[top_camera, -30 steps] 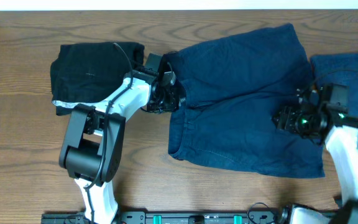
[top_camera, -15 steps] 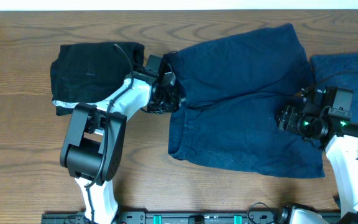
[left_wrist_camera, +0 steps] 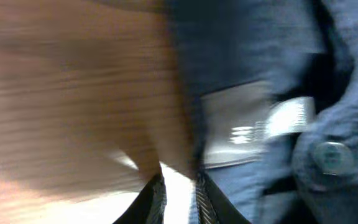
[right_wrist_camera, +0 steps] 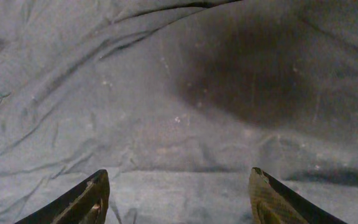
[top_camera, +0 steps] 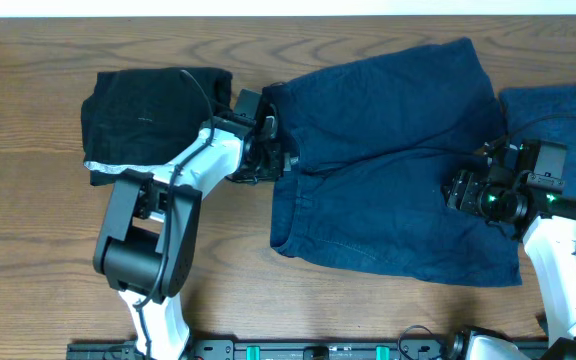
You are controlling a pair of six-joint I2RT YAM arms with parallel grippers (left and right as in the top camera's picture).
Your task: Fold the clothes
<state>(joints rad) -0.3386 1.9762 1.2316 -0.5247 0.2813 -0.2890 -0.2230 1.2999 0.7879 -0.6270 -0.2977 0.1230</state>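
Observation:
The navy shorts [top_camera: 388,160] lie spread across the middle of the table. My left gripper [top_camera: 271,152] is at their left waistband edge. The left wrist view is blurred. It shows the waistband with a white label [left_wrist_camera: 278,121] and a button [left_wrist_camera: 331,155]. The left gripper's [left_wrist_camera: 179,186] jaws are nearly together, and the cloth edge runs in between them. My right gripper [top_camera: 460,190] hovers over the right part of the shorts. Its dark fingertips [right_wrist_camera: 92,196] stand wide apart over the navy cloth [right_wrist_camera: 179,93], with nothing between them. A folded black piece [top_camera: 148,120] with a white edge strip lies at the back left.
Another navy garment [top_camera: 568,110] lies at the right edge, partly under the right arm. Bare wooden table [top_camera: 48,260] shows to the left and along the front. The left arm's base [top_camera: 204,351] stands at the front left.
The right gripper has opened wider and shifted a little to the right over the shorts. The left gripper has stayed at the waistband edge, with only a slight shift.

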